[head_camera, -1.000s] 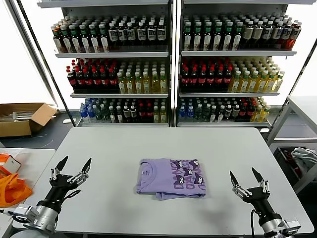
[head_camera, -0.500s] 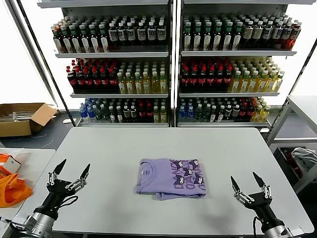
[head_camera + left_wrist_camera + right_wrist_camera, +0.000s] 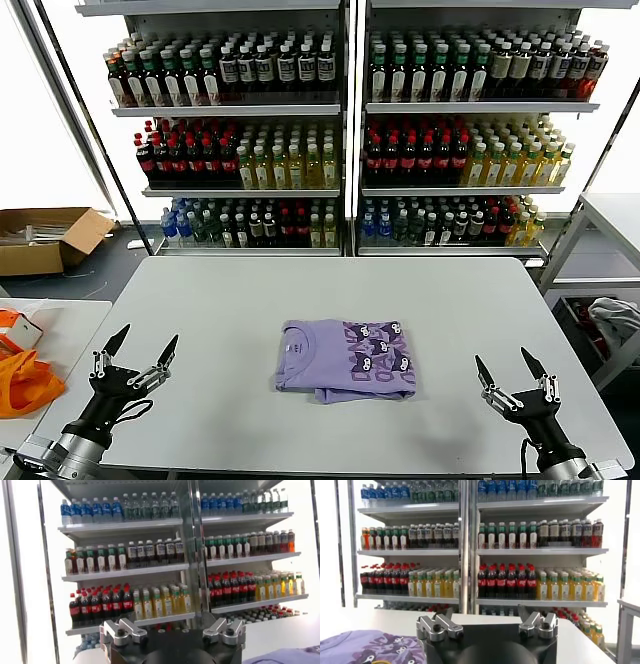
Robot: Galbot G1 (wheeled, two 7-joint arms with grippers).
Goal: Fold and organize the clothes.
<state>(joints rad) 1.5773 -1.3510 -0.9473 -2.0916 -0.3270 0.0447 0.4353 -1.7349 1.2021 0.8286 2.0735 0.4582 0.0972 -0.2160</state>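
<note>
The lavender-purple T-shirt (image 3: pixel 345 360) lies folded in a compact rectangle at the middle of the grey table (image 3: pixel 230 300), its dark purple-and-white print facing up on its right half. An edge of it shows in the right wrist view (image 3: pixel 367 647) and in the left wrist view (image 3: pixel 290 656). My left gripper (image 3: pixel 139 345) is open and empty, raised above the table's front left, well left of the shirt. My right gripper (image 3: pixel 509 364) is open and empty, raised above the front right, well right of the shirt.
Shelves of drink bottles (image 3: pixel 340 130) stand behind the table. Bright orange fabric (image 3: pixel 22 383) lies on a side surface at the left. A cardboard box (image 3: pixel 45 238) sits on the floor at far left. A grey-white cloth (image 3: pixel 618 320) hangs at the right.
Both grippers have barely moved, still open. The folded shirt has not moved.
</note>
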